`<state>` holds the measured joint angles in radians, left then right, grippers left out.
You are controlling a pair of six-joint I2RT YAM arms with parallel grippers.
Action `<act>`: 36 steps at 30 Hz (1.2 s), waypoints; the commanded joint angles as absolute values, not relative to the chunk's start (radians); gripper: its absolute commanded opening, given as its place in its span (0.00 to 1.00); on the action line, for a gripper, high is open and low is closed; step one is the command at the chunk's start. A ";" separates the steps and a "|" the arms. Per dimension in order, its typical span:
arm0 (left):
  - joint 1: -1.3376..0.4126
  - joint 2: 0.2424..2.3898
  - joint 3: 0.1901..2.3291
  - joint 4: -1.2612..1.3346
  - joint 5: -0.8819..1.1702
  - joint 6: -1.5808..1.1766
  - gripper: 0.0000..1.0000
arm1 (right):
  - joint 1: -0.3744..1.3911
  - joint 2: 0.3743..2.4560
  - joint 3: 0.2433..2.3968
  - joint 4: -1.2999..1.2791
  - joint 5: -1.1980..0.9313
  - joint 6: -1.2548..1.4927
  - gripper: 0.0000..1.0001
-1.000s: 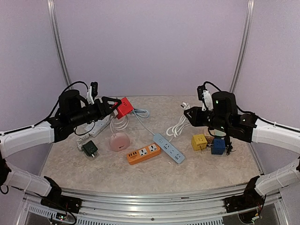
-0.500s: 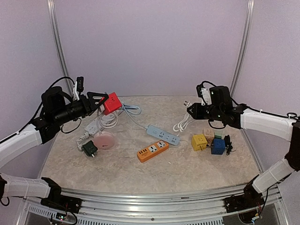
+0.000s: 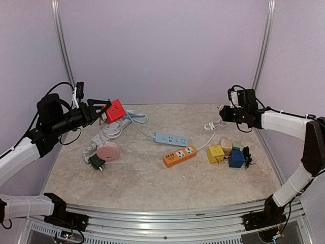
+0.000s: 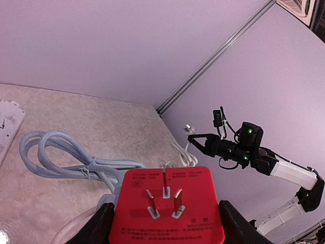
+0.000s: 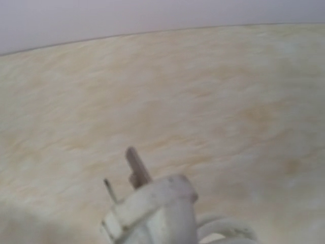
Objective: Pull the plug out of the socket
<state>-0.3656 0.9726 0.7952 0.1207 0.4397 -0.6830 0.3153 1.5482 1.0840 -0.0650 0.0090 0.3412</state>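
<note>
My left gripper (image 3: 107, 112) is shut on a red cube socket (image 3: 115, 110) and holds it in the air at the left. In the left wrist view the red cube socket (image 4: 167, 203) sits between both black fingers (image 4: 99, 226), its three prongs facing the camera. A light blue cable (image 3: 136, 118) runs from beside the cube to a blue power strip (image 3: 171, 139). At the back right, my right gripper (image 3: 223, 113) is shut on a white plug (image 5: 152, 208). The plug's prongs are bare and sit in no socket. Its white cord (image 3: 210, 124) trails toward an orange power strip (image 3: 180, 155).
A pink round socket (image 3: 107, 151), a dark green adapter (image 3: 96, 162) and a white power strip (image 3: 97, 137) lie at the left. Yellow (image 3: 215, 153), blue (image 3: 236, 158) and tan (image 3: 226, 145) cubes cluster at the right. Walls stand close behind and beside the table.
My left arm has swung left with the red cube, and the blue strip has slid left after it. My right arm has drawn right and back with the white plug, and the orange strip has followed.
</note>
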 commanded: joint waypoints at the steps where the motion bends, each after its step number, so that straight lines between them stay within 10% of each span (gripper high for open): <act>1: -0.354 0.928 0.842 0.219 0.454 -0.640 0.21 | 0.257 1.559 1.109 -0.052 0.035 0.303 0.00; 14: -0.355 0.988 0.844 0.317 0.615 -0.686 0.21 | 0.222 1.762 1.151 -0.046 -0.106 0.291 0.00; 24: -0.359 1.036 0.838 0.347 0.676 -0.701 0.21 | 0.222 1.694 1.107 -0.057 -0.083 0.250 0.68; 36: -0.428 1.035 0.844 0.263 0.462 -0.690 0.20 | 0.272 1.412 1.051 -0.061 -0.221 0.172 0.82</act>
